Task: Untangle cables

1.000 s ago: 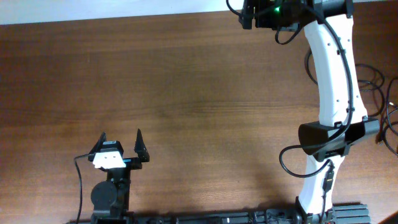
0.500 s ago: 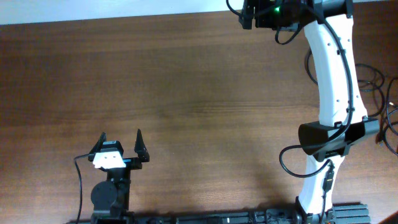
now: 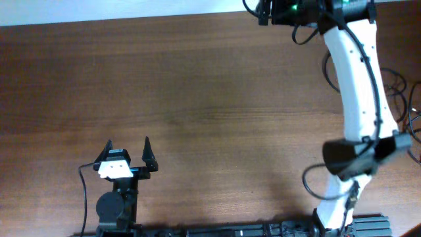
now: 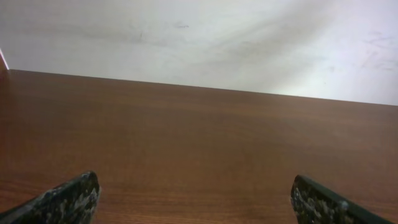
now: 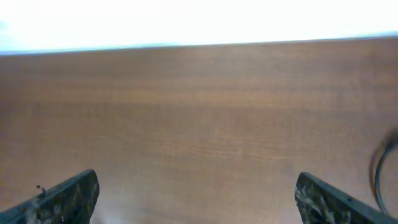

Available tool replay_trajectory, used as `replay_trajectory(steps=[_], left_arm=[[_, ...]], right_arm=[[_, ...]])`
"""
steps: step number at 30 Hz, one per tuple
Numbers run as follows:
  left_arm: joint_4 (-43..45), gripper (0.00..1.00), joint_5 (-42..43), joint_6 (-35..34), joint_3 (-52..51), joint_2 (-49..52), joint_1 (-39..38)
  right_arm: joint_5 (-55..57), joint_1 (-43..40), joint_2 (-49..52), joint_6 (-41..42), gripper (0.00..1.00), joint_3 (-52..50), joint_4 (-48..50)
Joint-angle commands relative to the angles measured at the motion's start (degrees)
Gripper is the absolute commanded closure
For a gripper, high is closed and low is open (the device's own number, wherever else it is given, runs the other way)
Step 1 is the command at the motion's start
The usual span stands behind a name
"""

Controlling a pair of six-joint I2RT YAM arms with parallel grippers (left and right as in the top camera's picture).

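Observation:
The cables [image 3: 398, 84] are thin black loops at the table's far right edge in the overhead view, partly hidden behind my right arm and cut off by the frame. One black arc of cable [image 5: 379, 169] shows at the right edge of the right wrist view. My right gripper [image 3: 263, 12] is at the table's far edge, well left of the cables; in its wrist view the fingers [image 5: 198, 193] are open and empty. My left gripper [image 3: 127, 149] is at the near left, open and empty, with only bare wood between its fingers [image 4: 196, 194].
The brown wooden table [image 3: 197, 99] fills the view, with a pale wall beyond its far edge [image 4: 199, 37]. My right arm's white link [image 3: 355, 79] crosses the right side of the table. A dark rail [image 3: 263, 230] runs along the near edge.
My right arm has shifted: its elbow moved right and down, and the wrist moved slightly up toward the far edge. The left arm has not moved.

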Motion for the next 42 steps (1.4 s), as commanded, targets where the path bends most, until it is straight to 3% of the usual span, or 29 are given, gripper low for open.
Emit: replay_trajectory(steps=[1, 8, 15, 19, 23, 31, 42], left_arm=[[-0.37, 0.01, -0.02, 0.94, -0.04, -0.59, 0.35], [-0.37, 0.01, -0.02, 0.94, -0.04, -0.59, 0.35], [-0.37, 0.01, -0.02, 0.94, -0.04, -0.59, 0.35], [-0.37, 0.02, -0.02, 0.94, -0.04, -0.59, 0.35], [-0.37, 0.02, -0.02, 0.94, -0.04, -0.59, 0.35], [-0.37, 0.02, -0.02, 0.94, -0.04, -0.59, 0.35], [-0.37, 0.01, -0.02, 0.94, -0.04, -0.59, 0.35]], right_arm=[[2.60, 0.22, -12.33, -0.20, 0.01, -17.40, 11.04], [4.24, 0.22, -35.89, -0.20, 0.01, -59.80, 42.40], [5.75, 0.15, -56.72, -0.24, 0.01, -89.07, 69.20], [5.70, -0.94, -68.61, -4.28, 0.01, -106.20, 87.71], [5.70, -3.41, -78.66, -4.28, 0.01, -119.47, 97.13], [5.44, -9.25, -94.75, -4.28, 0.01, -133.24, 98.25], [5.75, -11.82, -114.57, -8.81, 0.01, -133.94, 62.82]])
